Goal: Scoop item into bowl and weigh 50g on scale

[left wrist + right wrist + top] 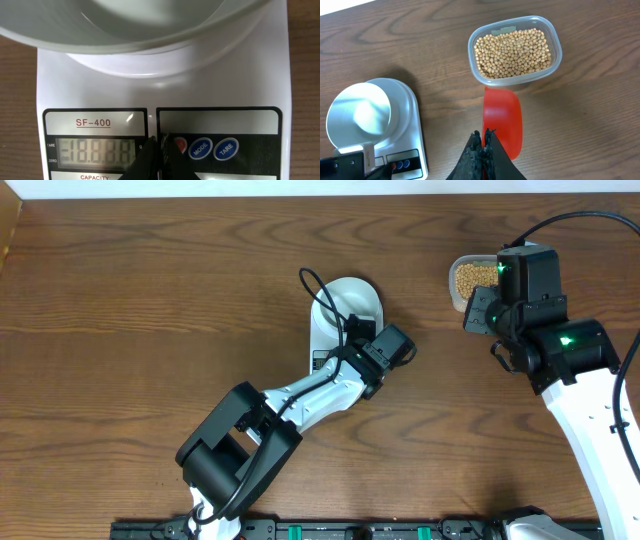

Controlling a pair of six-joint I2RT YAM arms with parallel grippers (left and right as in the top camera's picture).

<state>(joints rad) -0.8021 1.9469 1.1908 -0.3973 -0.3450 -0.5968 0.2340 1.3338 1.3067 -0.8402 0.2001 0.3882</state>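
Observation:
The white scale (100, 85) carries the pale bowl (352, 298), which looks empty in the right wrist view. My left gripper (161, 141) is shut, its tips on the scale's panel at the left edge of the red button (181, 145). Every segment of the display (95, 152) is lit. To the right, a clear tub (515, 47) holds the tan beans (512, 50). My right gripper (484, 134) is shut on the handle of a red scoop (502, 120). The scoop's mouth points at the tub, just short of its near wall. The overhead view hides the scoop under the arm.
Blue MODE (200, 148) and TARE (226, 148) buttons sit right of the red one. My left arm (290, 405) stretches from the front edge to the scale. The right arm (570, 360) stands over the tub's right side. Bare wood lies between scale and tub.

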